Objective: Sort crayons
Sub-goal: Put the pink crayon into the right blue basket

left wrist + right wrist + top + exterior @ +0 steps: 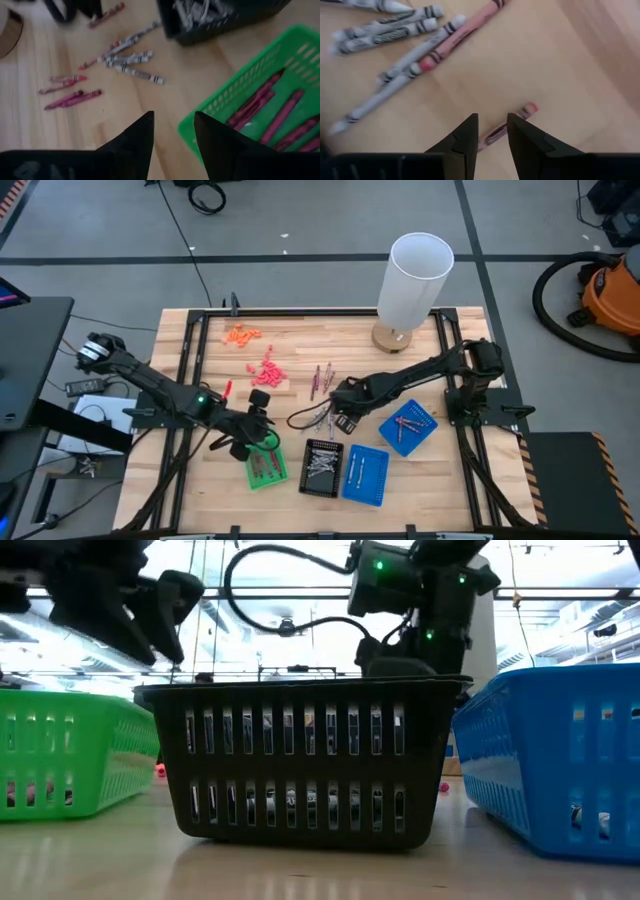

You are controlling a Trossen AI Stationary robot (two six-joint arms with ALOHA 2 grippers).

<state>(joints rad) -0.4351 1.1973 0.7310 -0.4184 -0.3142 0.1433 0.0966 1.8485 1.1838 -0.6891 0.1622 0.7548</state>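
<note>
From above, the right gripper [335,415] hung over loose crayons [322,383] near the middle of the wooden counter [460,490], while the left gripper [258,430] hovered at the green tray [266,467] near the front edge. A black tray [321,468] and two blue trays [365,474] lay beside it; a white cylinder [412,278] stood at the back edge.

At counter level, slotted plastic walls filled the view, with a bright room behind.

From the left wrist, the left gripper's fingers [140,137] stood spread, empty, above the green tray's corner, where maroon crayons [280,112] lay.

From the right wrist, the right gripper's fingers [465,135] stood parted around a pinkish paper-wrapped crayon [512,122] lying flat; whether they touched it, I cannot tell. Grey crayons [395,30] lay beyond.
</note>
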